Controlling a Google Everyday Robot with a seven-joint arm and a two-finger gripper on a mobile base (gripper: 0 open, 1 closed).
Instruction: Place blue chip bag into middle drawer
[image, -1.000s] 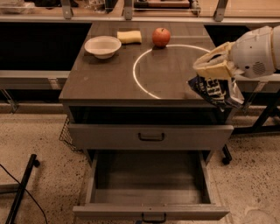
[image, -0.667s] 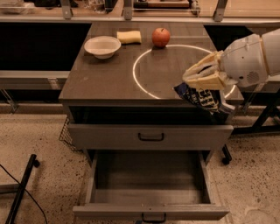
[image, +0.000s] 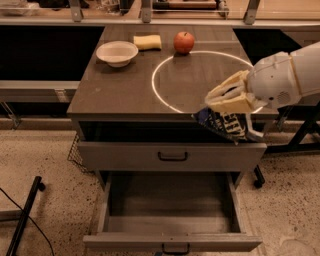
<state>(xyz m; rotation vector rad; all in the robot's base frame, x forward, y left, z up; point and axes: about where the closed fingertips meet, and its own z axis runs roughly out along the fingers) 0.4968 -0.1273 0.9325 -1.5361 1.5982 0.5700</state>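
- Camera view, cabinet: a grey wooden cabinet (image: 125, 92) seen from the front and above, its top marked with a thin white circle (image: 159, 95)
- Camera view, gripper: the gripper (image: 219, 102) is at the right front edge of the cabinet top, carried by a white arm (image: 285, 77) that enters from the right; its cream-coloured fingers (image: 232, 92) point leftward and are closed on the upper part of the blue chip bag (image: 223, 125)
- Camera view, task object: the blue chip bag hangs directly below the fingers, touching them along its top edge; it is crumpled, dark blue with white print, and is clear of the cabinet top, in front of the cabinet's front edge and above the right end of the closed upper drawer (image: 125, 156)
- Camera view, target: the middle drawer (image: 105, 205), the lowest one, is pulled out toward the camera, with its dark handle (image: 175, 248) at the lower edge of the frame; the bag is above it and toward its right side, well apart from it
- Camera view, other objects: a white bowl (image: 117, 52), a yellow sponge (image: 147, 42) and a red apple (image: 184, 42) lie near the rear of the cabinet top, well apart from the gripper
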